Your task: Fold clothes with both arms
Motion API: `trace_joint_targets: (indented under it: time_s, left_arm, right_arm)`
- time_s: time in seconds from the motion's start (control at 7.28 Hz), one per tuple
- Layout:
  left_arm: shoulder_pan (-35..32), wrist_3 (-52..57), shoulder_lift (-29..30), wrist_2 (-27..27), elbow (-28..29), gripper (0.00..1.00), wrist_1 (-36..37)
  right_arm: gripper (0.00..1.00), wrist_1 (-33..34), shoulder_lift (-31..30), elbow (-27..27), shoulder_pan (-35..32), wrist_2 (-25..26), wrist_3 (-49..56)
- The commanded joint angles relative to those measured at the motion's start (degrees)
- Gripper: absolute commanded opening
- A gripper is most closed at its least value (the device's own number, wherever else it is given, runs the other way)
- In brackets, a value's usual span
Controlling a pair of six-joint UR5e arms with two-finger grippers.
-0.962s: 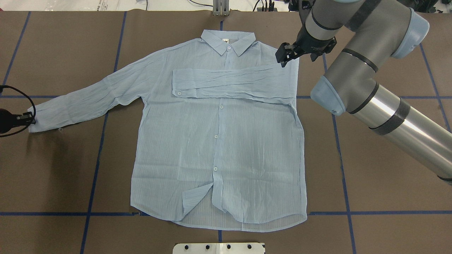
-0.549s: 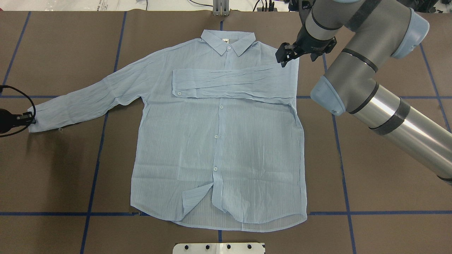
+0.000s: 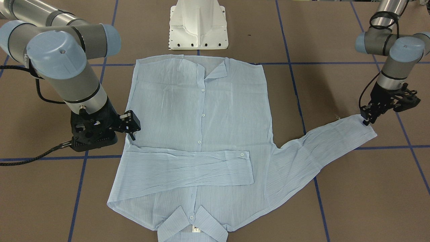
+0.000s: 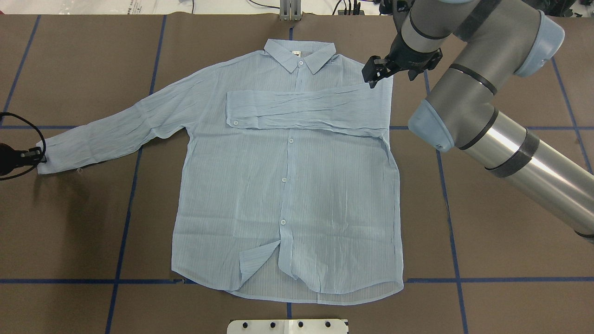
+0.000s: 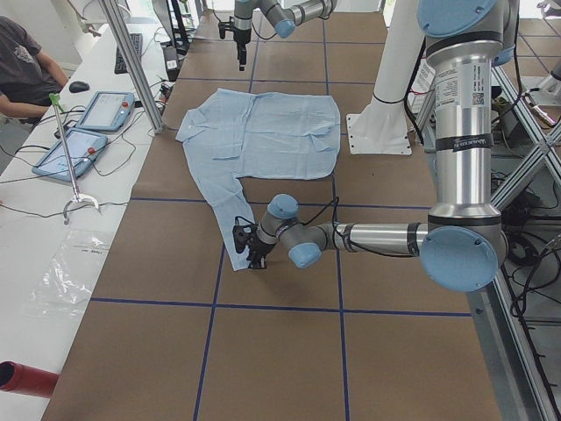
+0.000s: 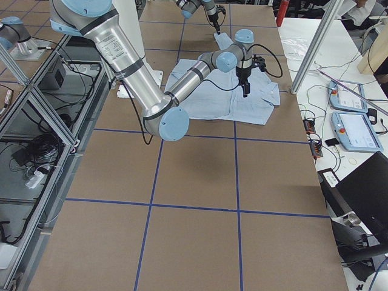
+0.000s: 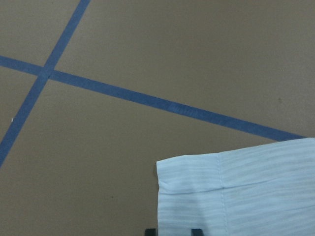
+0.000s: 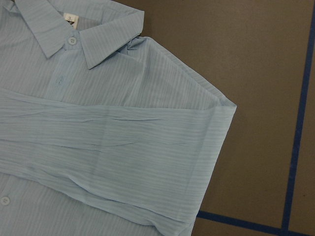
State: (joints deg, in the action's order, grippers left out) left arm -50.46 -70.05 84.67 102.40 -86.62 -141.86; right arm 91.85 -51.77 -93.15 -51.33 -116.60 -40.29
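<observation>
**Workpiece.** The shirt [image 4: 287, 185] lies flat and face up at the middle of the tabletop [image 4: 69, 232], buttoned, with its collar [image 4: 299, 53] on the side away from the robot. One sleeve [image 4: 306, 109] is folded across the chest. The other sleeve [image 4: 120, 132] is stretched out toward the robot's left, and its cuff [image 7: 236, 196] lies flat on the brown surface.

**Step in hand (judged).** Take the outstretched sleeve by its cuff and fold it across the chest.
1. Bite both layers of the cuff, well in from the edge. The cloth is thin and will slip from a shallow pinch.
2. Lift only enough to clear the surface. A high lift is likely to drag the shirt body out of square.
3. Carry the cuff straight across toward the opposite shoulder, so the crease forms at the armhole.
4. Lay it beside or over the folded sleeve, then release it while it is low.

**Left claw** [image 3: 365, 119]. It is at the end of the cuff. In the wrist view its two dark fingertips [image 7: 150, 231] stand a narrow way apart with the cuff edge between them. It reads as released, not yet clenched on the cloth.

**Right claw** [image 4: 391, 74]. It stands at the shirt's folded shoulder, its jaws spread wide, and it is grasping nothing. Whether a tip touches the cloth cannot be told.
</observation>
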Motion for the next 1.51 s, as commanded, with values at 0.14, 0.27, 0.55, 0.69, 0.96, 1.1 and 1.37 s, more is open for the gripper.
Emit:
trace_joint_targets:
  time_s: [0.14,0.27,0.55,0.69,0.96,1.1,1.37]
  left_arm:
    - [0.1,-0.09,0.14,0.0,0.05,0.36,0.0]
    - [0.18,-0.09,0.49,0.0,-0.04,0.34,0.87]
    - [0.1,-0.09,0.85,-1.76,-0.3,0.15,2.02]
    - [0.1,-0.09,0.85,-1.76,-0.3,0.07,2.02]
    - [0.1,-0.09,0.85,-1.76,-0.3,0.02,2.02]
    - [0.01,-0.09,0.76,-1.76,-0.39,0.19,2.02]
    - [0.1,0.0,0.67,-1.76,-0.3,0.47,2.02]
  right_arm:
    - [1.0,0.0,-0.35,-0.02,0.0,-0.03,0.12]
    - [1.0,-0.09,-0.35,-0.02,0.0,-0.03,0.12]
    - [1.0,-0.09,-0.44,0.07,0.0,-0.03,0.21]
    - [1.0,-0.09,-0.44,0.07,0.0,-0.03,0.21]
    - [1.0,-0.09,-0.44,0.07,0.0,-0.03,0.21]
    - [1.0,-0.09,-0.44,0.07,0.0,-0.03,0.21]
    - [1.0,-0.09,-0.44,0.07,0.0,-0.03,0.21]
